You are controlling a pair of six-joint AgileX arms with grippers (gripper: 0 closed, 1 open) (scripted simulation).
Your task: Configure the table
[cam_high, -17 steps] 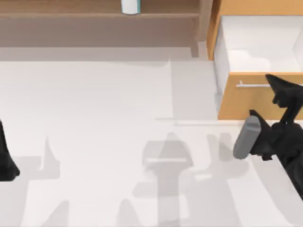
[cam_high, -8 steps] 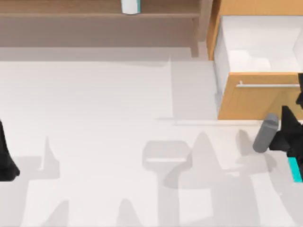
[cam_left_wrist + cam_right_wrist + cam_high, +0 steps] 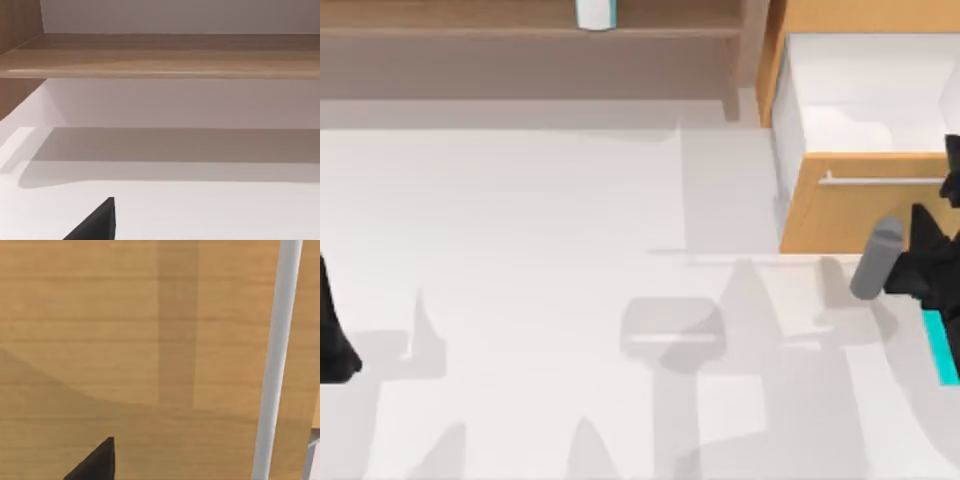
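One right claw (image 3: 945, 195) beside drawer handle (image 3: 880, 181) (drawer open).

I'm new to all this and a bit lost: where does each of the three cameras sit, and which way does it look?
Top view: above the table, looking down; dark left arm at its left edge, right arm at its right.
Left wrist view: on the left arm, facing the shelf; a dark pincer tip shows.
Right wrist view: on the right arm, close to the drawer front.
Shared: the silver handle, top and right wrist.
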